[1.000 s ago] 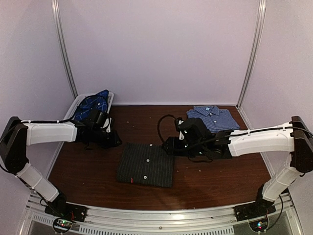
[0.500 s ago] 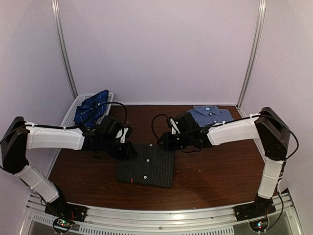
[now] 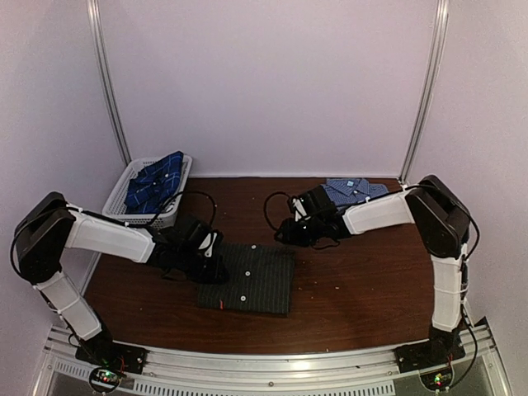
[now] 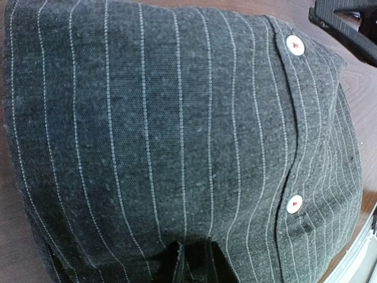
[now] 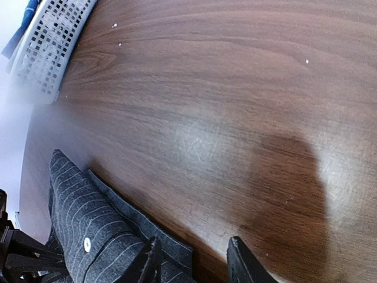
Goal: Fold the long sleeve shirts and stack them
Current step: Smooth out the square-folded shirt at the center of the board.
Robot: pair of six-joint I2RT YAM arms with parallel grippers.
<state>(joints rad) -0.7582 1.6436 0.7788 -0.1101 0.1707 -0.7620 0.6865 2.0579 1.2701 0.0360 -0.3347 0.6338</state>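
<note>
The charcoal pinstripe shirt [image 3: 247, 279] lies folded at the table's middle, buttons up. My left gripper [image 3: 211, 257] is low at its left edge. In the left wrist view the shirt [image 4: 177, 130] fills the frame, and my gripper [image 4: 194, 262] is open with cloth between its dark fingertips. My right gripper [image 3: 285, 234] is open at the shirt's far right corner; in the right wrist view it [image 5: 194, 262] is just above the wood with the shirt's edge [image 5: 88, 230] by its left finger. The blue check shirt [image 3: 355, 191] lies folded at the back right. The navy plaid shirt [image 3: 155, 180] lies in the basket.
The white mesh basket [image 3: 122, 200] stands at the back left and shows in the right wrist view [image 5: 53, 41]. Bare wood [image 5: 235, 118] lies between the shirt and the basket. The metal rail [image 3: 264, 367] runs along the near edge.
Both arms have come down and inward onto the pinstripe shirt: the left gripper to its left edge, the right gripper to its far right corner. The shirt has not visibly moved.
</note>
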